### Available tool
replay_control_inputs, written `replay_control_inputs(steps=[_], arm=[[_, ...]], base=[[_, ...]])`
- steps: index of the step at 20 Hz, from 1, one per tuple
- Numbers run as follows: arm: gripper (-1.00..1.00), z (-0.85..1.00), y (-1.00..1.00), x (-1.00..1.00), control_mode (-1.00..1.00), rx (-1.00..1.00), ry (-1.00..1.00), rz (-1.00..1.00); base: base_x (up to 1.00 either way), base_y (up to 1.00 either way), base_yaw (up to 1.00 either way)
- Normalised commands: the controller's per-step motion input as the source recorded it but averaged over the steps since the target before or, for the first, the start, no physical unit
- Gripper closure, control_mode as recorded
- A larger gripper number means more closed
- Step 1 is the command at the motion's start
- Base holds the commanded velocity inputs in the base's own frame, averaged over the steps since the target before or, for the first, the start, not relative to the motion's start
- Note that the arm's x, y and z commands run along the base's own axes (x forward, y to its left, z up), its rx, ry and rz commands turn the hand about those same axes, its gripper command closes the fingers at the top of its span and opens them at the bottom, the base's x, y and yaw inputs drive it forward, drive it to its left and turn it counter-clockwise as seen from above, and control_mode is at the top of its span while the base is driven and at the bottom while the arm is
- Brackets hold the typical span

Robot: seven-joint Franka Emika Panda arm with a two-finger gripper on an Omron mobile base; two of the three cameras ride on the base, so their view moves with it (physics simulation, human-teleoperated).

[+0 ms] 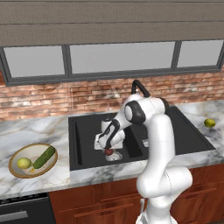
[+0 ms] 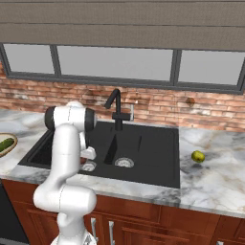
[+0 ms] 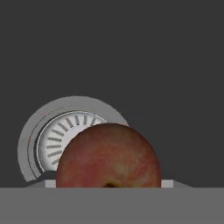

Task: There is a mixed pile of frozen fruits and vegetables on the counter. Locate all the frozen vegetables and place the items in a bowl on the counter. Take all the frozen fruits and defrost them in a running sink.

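We hold the red ball (image 3: pixel 108 156) between the fingers (image 1: pixel 108 152), part-way closed around it, low in the left basin of the sink (image 1: pixel 87 131). In the hand view the ball sits right over the round steel drain (image 3: pixel 57 138).

To do this step well, we judge the ball should go down near the basin floor before the fingers open, since a round thing let go from height would likely roll. The tap (image 1: pixel 139 85) stands behind the divider; whether water runs, we cannot tell.

Textures: ball mottled red with yellowish patches, smooth. Drain ribbed, bright metal. Basin matte black, flat-walled.

Further off, left on the veined marble counter (image 1: pixel 39 127), the bowl (image 1: pixel 13 168) holds the long green piece (image 1: pixel 44 157) and a pale ball (image 1: pixel 24 163). Far right, the lemon-like ball (image 1: pixel 210 123) lies alone on the counter, not yet moved.
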Motion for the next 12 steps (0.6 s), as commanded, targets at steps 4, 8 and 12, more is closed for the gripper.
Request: replay_control_inputs(steps=[4,8,12], arm=[[1.00,-0.45,0.14,0.47,-1.00,-0.02,0.00,0.03],[1.00,-0.51,0.12,0.46,-1.00,-0.03,0.00,0.02],[1.00,-0.27,0.02,0.16,-1.00,0.00,0.00,0.01]], base=[[0.00,0.00,0.00],[0.00,0.00,0.00],[0.00,0.00,0.00]])
